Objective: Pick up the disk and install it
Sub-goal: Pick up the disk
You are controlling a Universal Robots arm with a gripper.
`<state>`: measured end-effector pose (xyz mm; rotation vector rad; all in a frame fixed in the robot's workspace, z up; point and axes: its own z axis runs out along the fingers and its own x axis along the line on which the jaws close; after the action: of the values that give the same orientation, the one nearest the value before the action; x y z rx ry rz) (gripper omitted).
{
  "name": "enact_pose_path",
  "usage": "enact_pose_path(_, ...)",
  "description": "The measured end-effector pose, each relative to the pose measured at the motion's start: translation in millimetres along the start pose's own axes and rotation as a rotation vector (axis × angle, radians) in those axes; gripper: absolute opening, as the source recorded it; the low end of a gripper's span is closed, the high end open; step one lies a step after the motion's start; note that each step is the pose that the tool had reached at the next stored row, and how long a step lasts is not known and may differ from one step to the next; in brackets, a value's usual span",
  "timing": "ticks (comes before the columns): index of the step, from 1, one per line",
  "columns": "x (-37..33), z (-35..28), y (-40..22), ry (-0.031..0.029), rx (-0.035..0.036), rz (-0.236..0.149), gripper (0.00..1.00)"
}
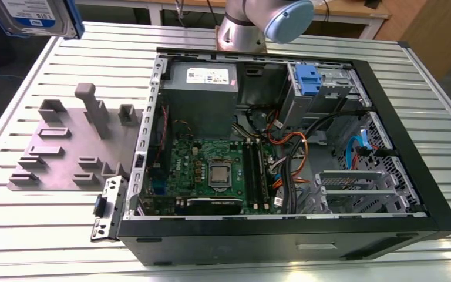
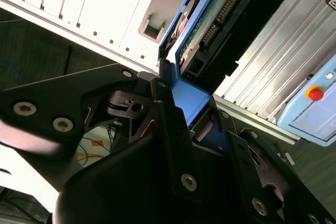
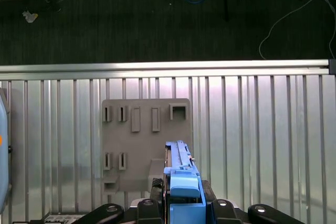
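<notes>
Gripper point(image 2: 190, 106) clamped shut on blue-framed end of disk point(image 2: 210, 30). Exact pad contact partly hidden, probably on frame sides. Disk's long axis ran straight out from fingers. Disk was held aloft, well apart from open computer case point(image 1: 288, 147), off case's corner toward exterior view's left.

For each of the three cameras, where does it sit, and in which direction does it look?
Exterior view: above the table, looking down into the open case; arm base beyond it.
First wrist view: on the arm, looking down at the grey plate past the gripper.
Second wrist view: on the arm, close along the gripper, jaws shut on the disk.
All three share the disk.
</notes>
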<state>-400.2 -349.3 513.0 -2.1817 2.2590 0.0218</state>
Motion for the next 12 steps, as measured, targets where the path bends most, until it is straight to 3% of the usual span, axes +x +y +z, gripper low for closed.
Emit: enact_pose_path(12, 0.0, 0.0, -0.8, 0.0, 0.0, 0.0, 0.37)
